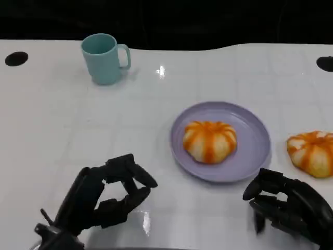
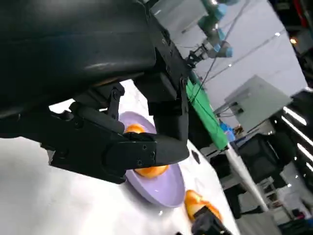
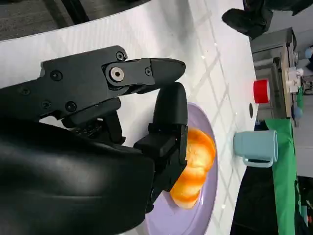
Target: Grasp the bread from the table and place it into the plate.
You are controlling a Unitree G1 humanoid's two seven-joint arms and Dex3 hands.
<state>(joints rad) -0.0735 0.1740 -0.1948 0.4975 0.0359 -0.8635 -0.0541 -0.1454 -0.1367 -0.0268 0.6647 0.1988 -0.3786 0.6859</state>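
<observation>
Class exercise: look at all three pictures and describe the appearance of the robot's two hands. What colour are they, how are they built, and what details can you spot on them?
Both the left hand and the right hand are matte black. Each has a smooth, rounded black shell, with blocky, segmented fingers reaching out from it. Round screws and a silver pivot pin show on the fingers in the right wrist view. No markings or cables are visible.

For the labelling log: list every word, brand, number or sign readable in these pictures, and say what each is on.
No readable text.
Teal mug: plain, no print.
Purple plate: plain.
Bread on the plate and bread on the table: no labels.
Left hand and right hand: no markings legible.
Red-capped item in the background: too small to read.
</observation>
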